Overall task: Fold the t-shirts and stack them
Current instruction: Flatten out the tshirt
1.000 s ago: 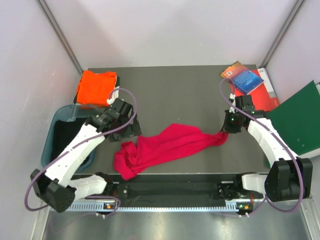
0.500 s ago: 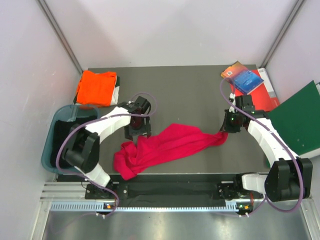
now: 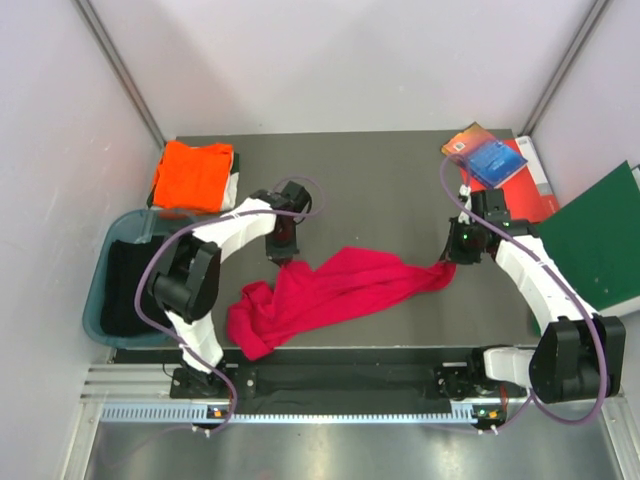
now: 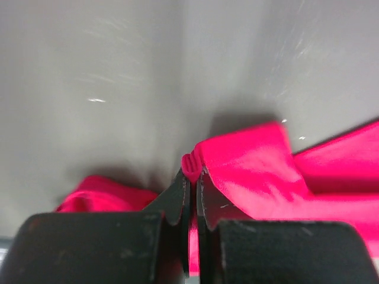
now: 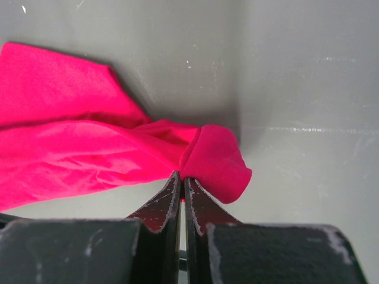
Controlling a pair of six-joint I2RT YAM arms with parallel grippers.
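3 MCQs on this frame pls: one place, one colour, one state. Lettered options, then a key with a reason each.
1. Where on the table is the orange t-shirt?
A. near right corner
B. far left corner
C. dead centre

2. What colour is the unfolded t-shirt stretched between the left gripper and the right gripper?
A. crimson-red
B. blue
C. white

3. What state is the left gripper in?
A. open over bare table
B. shut on nothing
C. shut on the unfolded t-shirt

Key:
1 B: the top view shows it folded at the far left corner.
2 A: red cloth runs from one gripper to the other.
3 C: the left wrist view shows a red fold pinched between closed jaws.
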